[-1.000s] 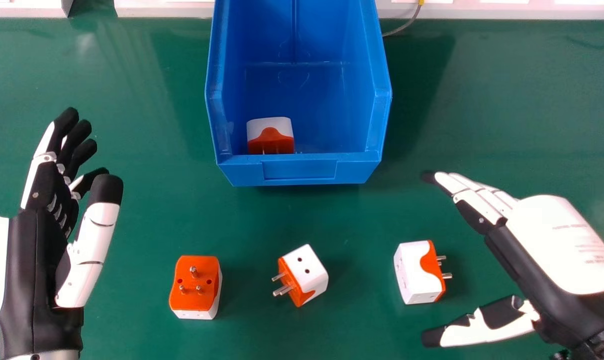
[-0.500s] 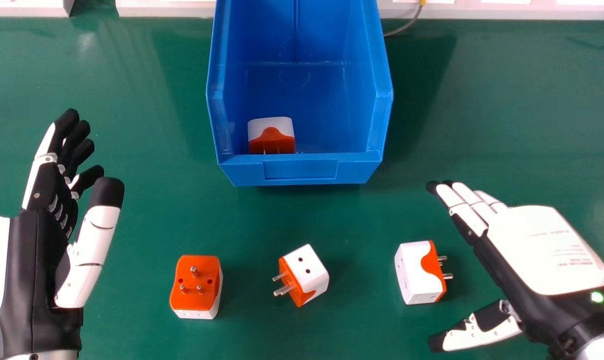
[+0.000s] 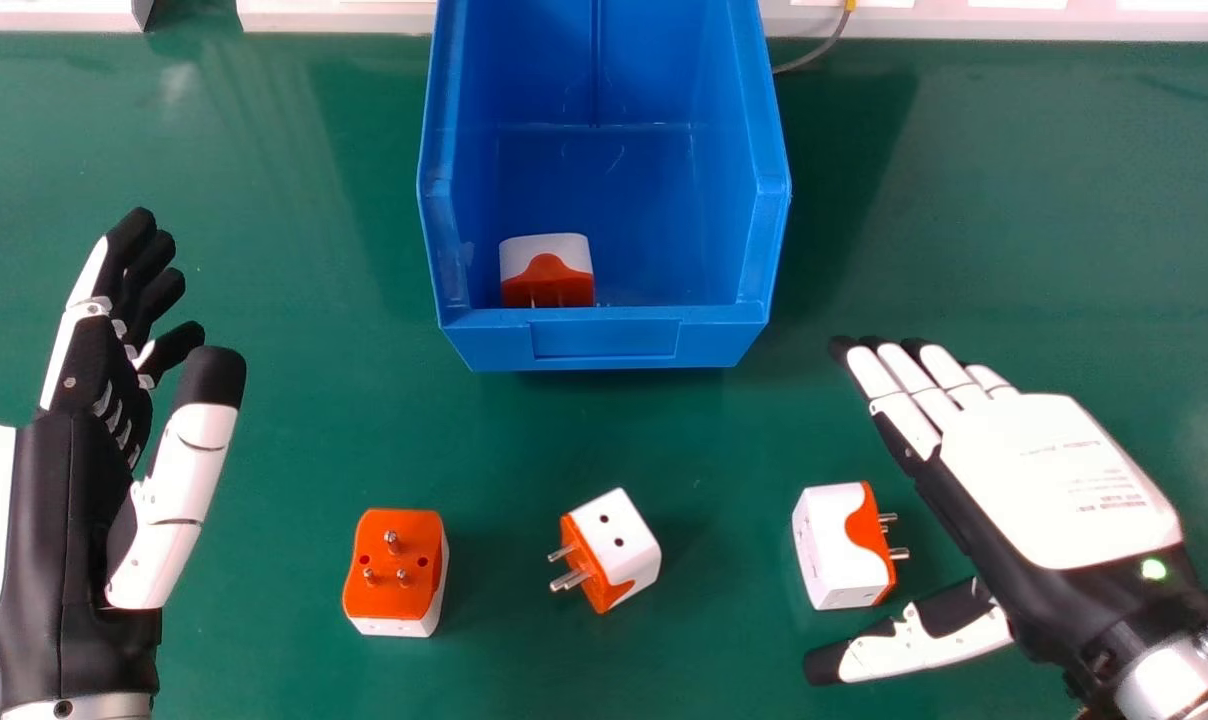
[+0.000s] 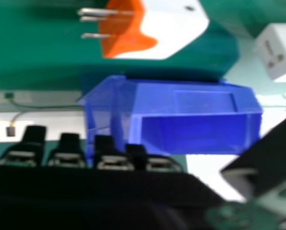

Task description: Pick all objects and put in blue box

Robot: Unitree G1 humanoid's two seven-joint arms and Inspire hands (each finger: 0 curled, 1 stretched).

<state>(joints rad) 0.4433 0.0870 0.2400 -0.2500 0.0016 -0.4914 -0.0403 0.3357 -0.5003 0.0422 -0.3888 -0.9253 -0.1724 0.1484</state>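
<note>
The nearest white-and-orange adapter (image 3: 834,555) lies just left of the right hand (image 3: 1059,480), prongs towards its palm side, between the levels of fingertips and thumb; it seems untouched, though the right hand view is blurred. The hand is wide open and holds nothing, back upward, straight fingers slanting forward and left, thumb spread. Beyond the fingertips, further left, sits the blue box (image 3: 604,342). The left hand (image 3: 94,390) is at the head view's left side.

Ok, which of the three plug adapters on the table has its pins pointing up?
The leftmost adapter: its orange pin face is uppermost. The middle adapter has its pins pointing left, and the rightmost adapter has them pointing right.
</note>
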